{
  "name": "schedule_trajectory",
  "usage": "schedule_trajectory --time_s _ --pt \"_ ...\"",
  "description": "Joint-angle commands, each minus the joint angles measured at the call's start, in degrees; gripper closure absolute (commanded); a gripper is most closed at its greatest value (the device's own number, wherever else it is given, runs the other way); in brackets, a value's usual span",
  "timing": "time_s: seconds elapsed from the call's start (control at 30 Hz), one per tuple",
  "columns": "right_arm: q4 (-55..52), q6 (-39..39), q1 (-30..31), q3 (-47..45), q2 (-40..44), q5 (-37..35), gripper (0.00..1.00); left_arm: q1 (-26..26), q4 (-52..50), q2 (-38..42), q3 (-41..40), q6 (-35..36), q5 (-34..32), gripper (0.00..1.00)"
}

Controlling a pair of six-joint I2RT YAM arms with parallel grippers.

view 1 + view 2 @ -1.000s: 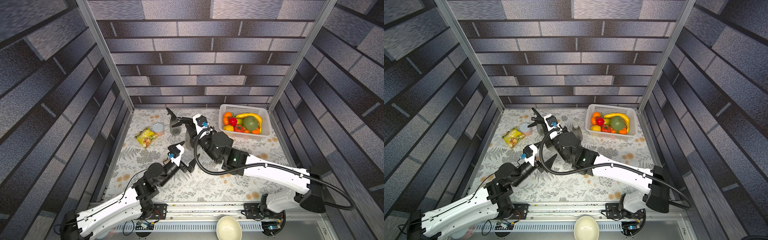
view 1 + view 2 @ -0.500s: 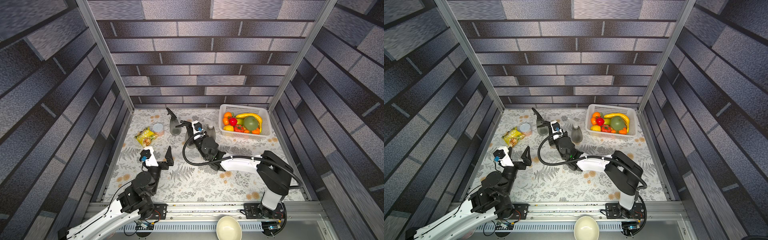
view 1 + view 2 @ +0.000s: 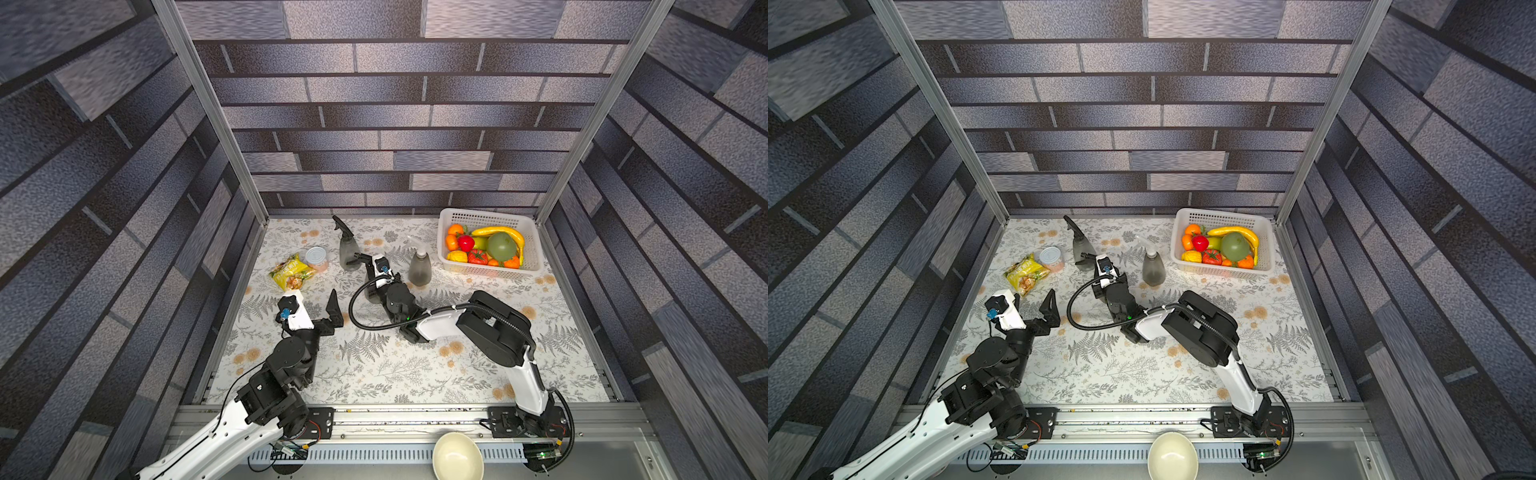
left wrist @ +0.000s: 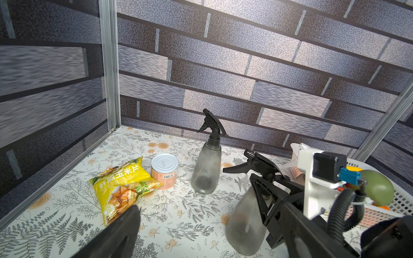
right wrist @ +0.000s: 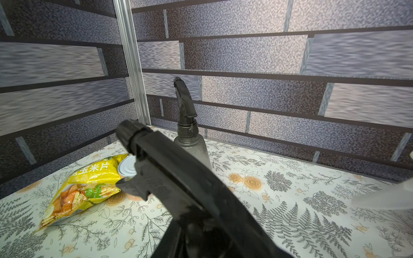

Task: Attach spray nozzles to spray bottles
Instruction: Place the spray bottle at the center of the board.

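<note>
Three smoky grey spray bottles stand at the back of the table. The rear one (image 3: pixel 348 254) wears a black spray nozzle (image 4: pixel 212 121). Another (image 3: pixel 419 271), beside the basket, carries a translucent white nozzle (image 3: pixel 420 248). The middle bottle (image 4: pixel 245 221) has a second black nozzle (image 5: pixel 169 169) on its neck, and my right gripper (image 3: pixel 374 266) is shut on that nozzle from the side. To the left of this bottle my left gripper (image 3: pixel 316 303) is open and holds nothing. One of its fingers (image 4: pixel 120 234) shows near the snack bag.
A white basket (image 3: pixel 486 216) of fruit sits at the back right. A silver-lidded can (image 3: pixel 316 257) and a yellow snack bag (image 3: pixel 291 272) lie at the back left. A cream bowl (image 3: pixel 457 457) rests in front of the rail. Brick-patterned walls enclose three sides.
My left gripper has drawn back to the left, away from the middle bottle, still open. The right arm has folded its elbow inward while its gripper stays on the nozzle.
</note>
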State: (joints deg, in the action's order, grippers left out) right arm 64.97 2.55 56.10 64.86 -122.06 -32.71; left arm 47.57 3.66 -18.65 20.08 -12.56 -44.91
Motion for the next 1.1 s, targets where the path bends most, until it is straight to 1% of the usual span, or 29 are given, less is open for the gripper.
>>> schedule_trajectory --time_s 0.0,0.03,0.1,0.2,0.4,0.47,0.57,0.7,0.8,0.87,0.9,0.97,1.0,1.07 --pt "1.17 -1.61 -0.53 1.37 -0.84 -0.43 0.67 -0.68 1.04 -0.24 0.67 -1.21 2.55 0.0" --pt "0.7 -1.92 -0.51 0.96 -0.46 -0.23 0.63 -0.77 1.21 -0.24 0.67 -1.21 2.88 0.0" --pt "-0.56 -2.55 -0.51 0.04 0.66 0.44 0.49 -0.9 1.1 -0.33 0.89 -1.42 3.38 0.0" --pt "-1.5 -3.63 -0.46 -1.56 2.59 0.8 0.38 -1.0 1.09 -0.81 1.29 -1.34 3.98 0.0" --pt "-2.62 -4.92 -0.39 -3.25 4.86 1.15 0.27 -1.51 0.34 -2.74 2.25 -1.32 5.88 0.0" --pt "-3.33 -5.8 -0.45 -5.91 5.46 2.01 0.23 -1.47 0.29 -2.79 2.34 -1.46 5.77 0.0" --pt "-4.13 -6.57 -0.31 -8.79 10.19 2.8 0.16 -1.65 -0.67 -2.27 3.01 -1.46 5.45 0.0" --pt "-4.87 -6.67 0.26 -14.29 15.98 2.68 0.11 -1.76 -2.86 -2.44 4.77 -0.82 5.14 0.0" --pt "-4.37 -7.3 1.41 -20.72 21.89 1.75 0.0 -1.62 -5.42 -2.31 6.25 -0.43 4.64 0.0" --pt "-4.87 -10.16 2.2 -25.98 27.41 2.7 0.0 -1.41 -10.59 -2.0 8.7 -0.95 4.94 0.0" --pt "-6.58 -11.74 2.47 -27.72 30.39 2.96 0.0 -1.13 -13.92 -2.2 9.8 -1.14 4.33 0.0" --pt "-15.37 -13.44 3.45 -30.19 37.97 2.73 0.0 -0.15 -18.27 -3.43 11.13 -2.78 -1.83 0.0" --pt "-18.58 -13.12 3.81 -30.83 40.86 2.58 0.0 0.34 -19.35 -4.22 11.53 -2.94 -4.34 0.0" --pt "-26.88 -11.35 4.19 -31.74 47.02 3.62 0.0 1.81 -18.45 -6.65 11.33 -0.74 -8.77 0.0"
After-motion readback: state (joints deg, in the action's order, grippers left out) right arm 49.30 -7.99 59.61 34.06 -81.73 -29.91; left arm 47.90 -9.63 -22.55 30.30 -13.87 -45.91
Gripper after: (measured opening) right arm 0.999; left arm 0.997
